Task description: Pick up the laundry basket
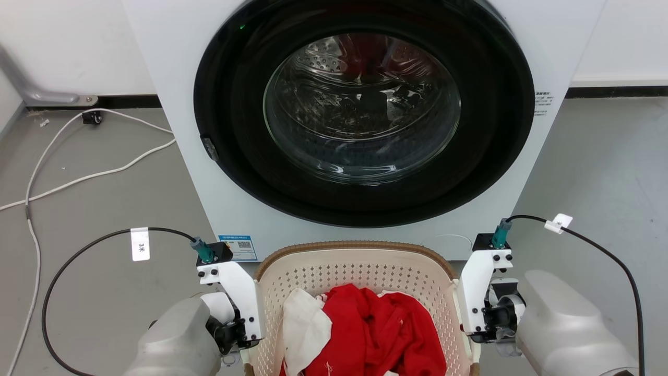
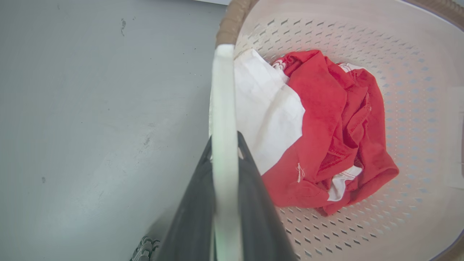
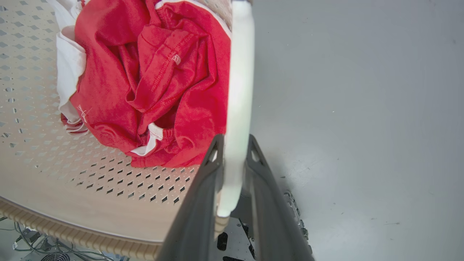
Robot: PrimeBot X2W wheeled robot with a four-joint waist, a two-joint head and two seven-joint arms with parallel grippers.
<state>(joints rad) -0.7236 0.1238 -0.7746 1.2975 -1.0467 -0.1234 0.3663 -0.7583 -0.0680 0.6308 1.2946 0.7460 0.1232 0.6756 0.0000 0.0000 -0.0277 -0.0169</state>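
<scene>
The laundry basket (image 1: 360, 271), cream-white and perforated with a brown woven-look rim, sits at the bottom centre of the head view, just in front of the washing machine. It holds a red garment (image 1: 376, 329) and a white cloth (image 1: 305, 324). My left gripper (image 2: 224, 143) is shut on the basket's white left handle (image 2: 223, 90), one dark finger on each side of it. My right gripper (image 3: 233, 141) is shut the same way on the white right handle (image 3: 241, 72). Whether the basket rests on the floor cannot be told.
A white front-loading washing machine (image 1: 209, 198) with its round dark door (image 1: 362, 109) shut stands right behind the basket. White and black cables (image 1: 78, 177) trail over the grey floor at the left. Bare grey floor (image 1: 600, 172) lies to the right.
</scene>
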